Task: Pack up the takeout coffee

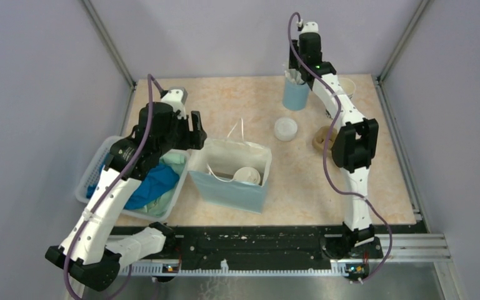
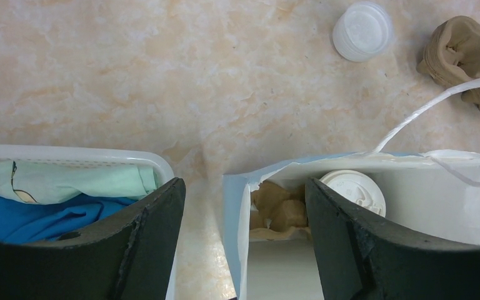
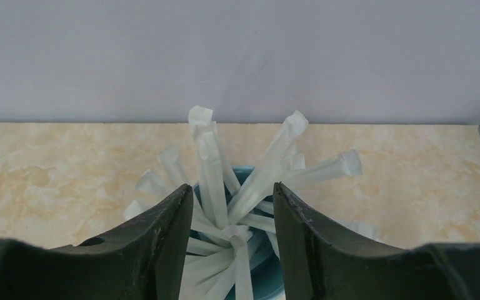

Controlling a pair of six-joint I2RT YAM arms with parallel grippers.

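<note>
The takeout coffee stands inside the light blue paper bag [image 1: 231, 187]; only its white dome lid [image 1: 247, 175] shows, and its body is hidden. In the left wrist view the lid [image 2: 354, 190] sits beside a brown cardboard carrier [image 2: 280, 209] in the bag. My left gripper [image 2: 244, 184] is open and empty, its jaws astride the bag's left wall [image 2: 234, 206]; in the top view it [image 1: 195, 132] hovers at the bag's left upper edge. My right gripper [image 3: 232, 197] is half open and closing over a blue cup [image 3: 269, 265] of wrapped straws [image 3: 209, 156] at the back [image 1: 295, 94].
A white basket [image 1: 94, 169] of blue and green cloths sits left of the bag, close to my left finger [image 2: 144, 225]. A loose white lid [image 1: 285, 129] and a brown cardboard piece [image 1: 320, 139] lie right of the bag. A paper cup stack [image 1: 349, 86] stands at the back right.
</note>
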